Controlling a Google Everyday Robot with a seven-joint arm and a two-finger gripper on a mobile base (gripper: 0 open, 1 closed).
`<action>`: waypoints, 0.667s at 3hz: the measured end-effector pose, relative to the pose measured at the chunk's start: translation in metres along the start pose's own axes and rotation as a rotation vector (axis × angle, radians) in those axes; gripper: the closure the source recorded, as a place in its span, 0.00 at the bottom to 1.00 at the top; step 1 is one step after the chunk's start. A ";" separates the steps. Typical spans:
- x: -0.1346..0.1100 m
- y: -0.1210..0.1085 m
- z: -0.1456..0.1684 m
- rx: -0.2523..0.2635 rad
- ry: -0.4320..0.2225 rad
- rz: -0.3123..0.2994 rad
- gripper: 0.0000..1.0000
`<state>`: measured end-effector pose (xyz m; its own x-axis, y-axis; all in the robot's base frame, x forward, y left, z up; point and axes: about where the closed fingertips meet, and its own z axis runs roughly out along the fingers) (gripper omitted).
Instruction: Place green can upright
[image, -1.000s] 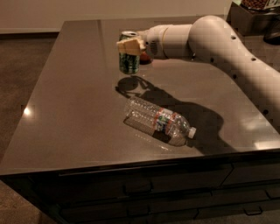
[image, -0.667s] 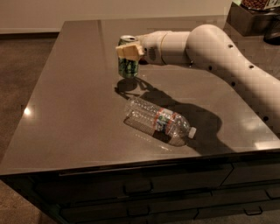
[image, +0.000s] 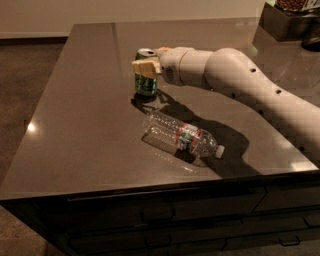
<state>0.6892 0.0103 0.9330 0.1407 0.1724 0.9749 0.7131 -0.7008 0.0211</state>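
Note:
The green can (image: 145, 83) stands upright near the middle of the dark table (image: 80, 125), its silver top showing. My gripper (image: 145, 66) reaches in from the right on the white arm and is opening around the can's upper part, with one tan finger (image: 144, 67) across its front. The can's base looks at or just above the tabletop, over its own shadow.
A clear plastic water bottle (image: 181, 137) with a white cap lies on its side in front of the can, to the right. The arm (image: 235, 80) spans the table's right half. Dark containers (image: 292, 17) stand at the back right corner. Drawers run below the front edge.
The gripper, releasing the can, has shifted slightly left and lowered toward the tabletop. The bottle has not moved.

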 end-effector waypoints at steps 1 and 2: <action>-0.004 0.002 0.004 -0.046 0.026 -0.017 0.35; -0.004 0.002 0.005 -0.088 0.063 -0.070 0.12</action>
<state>0.6931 0.0119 0.9281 0.0479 0.1810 0.9823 0.6563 -0.7470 0.1057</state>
